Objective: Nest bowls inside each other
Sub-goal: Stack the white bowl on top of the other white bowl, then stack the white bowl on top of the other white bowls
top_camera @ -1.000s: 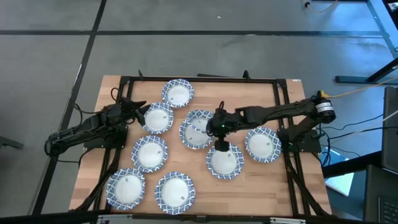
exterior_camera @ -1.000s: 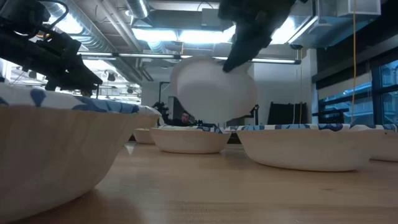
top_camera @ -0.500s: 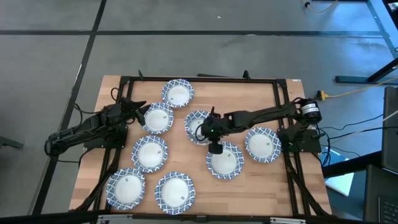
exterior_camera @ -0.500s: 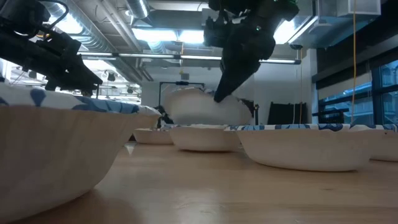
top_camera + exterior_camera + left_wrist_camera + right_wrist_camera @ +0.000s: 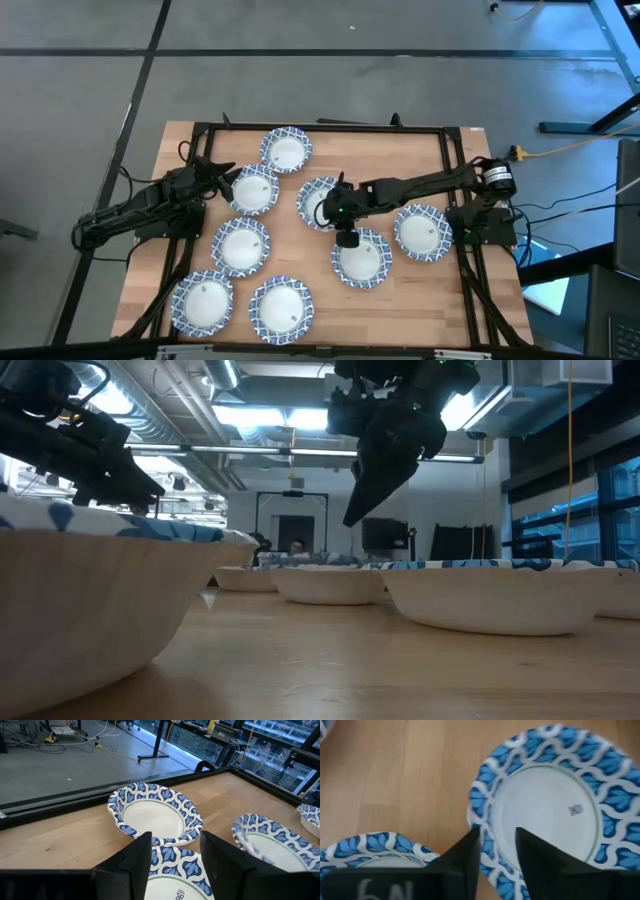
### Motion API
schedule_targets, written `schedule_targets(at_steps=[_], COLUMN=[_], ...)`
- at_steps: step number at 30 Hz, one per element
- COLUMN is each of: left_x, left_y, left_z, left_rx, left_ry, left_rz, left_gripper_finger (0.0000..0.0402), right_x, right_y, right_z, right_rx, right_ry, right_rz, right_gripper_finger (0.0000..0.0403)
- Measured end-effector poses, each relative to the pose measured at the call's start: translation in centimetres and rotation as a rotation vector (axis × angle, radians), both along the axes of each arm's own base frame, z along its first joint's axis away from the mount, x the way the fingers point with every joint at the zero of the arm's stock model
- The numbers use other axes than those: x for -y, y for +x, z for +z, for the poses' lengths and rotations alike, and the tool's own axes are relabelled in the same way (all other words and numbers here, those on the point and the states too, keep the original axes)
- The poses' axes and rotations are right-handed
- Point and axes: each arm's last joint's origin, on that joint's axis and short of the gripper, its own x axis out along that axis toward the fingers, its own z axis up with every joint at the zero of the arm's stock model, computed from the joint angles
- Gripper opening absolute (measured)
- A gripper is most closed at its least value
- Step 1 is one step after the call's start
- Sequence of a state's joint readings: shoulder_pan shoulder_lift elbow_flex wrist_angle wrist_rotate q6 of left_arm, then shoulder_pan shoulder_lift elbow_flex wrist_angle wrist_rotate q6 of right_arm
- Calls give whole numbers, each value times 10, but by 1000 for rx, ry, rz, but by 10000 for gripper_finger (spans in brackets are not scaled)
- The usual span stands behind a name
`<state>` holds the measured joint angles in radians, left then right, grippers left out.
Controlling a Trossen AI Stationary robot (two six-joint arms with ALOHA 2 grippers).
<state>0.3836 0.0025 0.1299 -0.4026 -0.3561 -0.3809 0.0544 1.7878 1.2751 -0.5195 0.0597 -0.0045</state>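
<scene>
My right gripper (image 5: 338, 205) reaches out toward table centre, fingers (image 5: 470, 851) parted with nothing between them. My left gripper (image 5: 226, 176) waits at my left side, fingers (image 5: 136, 860) apart and empty.

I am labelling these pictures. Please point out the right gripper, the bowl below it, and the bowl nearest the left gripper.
right gripper (image 5: 334, 203): high view, between its fingertips.
bowl below it (image 5: 312, 203): high view, white inside.
bowl nearest the left gripper (image 5: 254, 189): high view, white centre.
</scene>
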Motion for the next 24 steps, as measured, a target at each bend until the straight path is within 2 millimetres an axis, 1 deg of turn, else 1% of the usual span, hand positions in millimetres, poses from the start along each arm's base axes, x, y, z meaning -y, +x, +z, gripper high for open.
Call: schedule_targets(at_steps=[3, 7, 10, 14, 20, 24], left_x=[0, 0, 0, 0, 0, 0], left_y=[0, 0, 0, 0, 0, 0], left_z=[0, 0, 0, 0, 0, 0], left_rx=[0, 0, 0, 0, 0, 0], left_ry=[0, 0, 0, 0, 0, 0], left_rz=[0, 0, 0, 0, 0, 0], left_gripper_finger=[161, 161, 161, 161, 161, 161], right_x=[1, 2, 2, 0, -4, -8], right_y=[-4, -19, -31, -49, -77, -88], right_z=[0, 8, 14, 17, -1, -17], right_rx=[-36, -111, -161, -138, -98, -92], right_ry=[-24, -25, -15, 12, 74, 110], right_rz=[-10, -16, -44, -76, -161, -211], right_gripper_finger=[156, 179, 187, 187, 181, 181])
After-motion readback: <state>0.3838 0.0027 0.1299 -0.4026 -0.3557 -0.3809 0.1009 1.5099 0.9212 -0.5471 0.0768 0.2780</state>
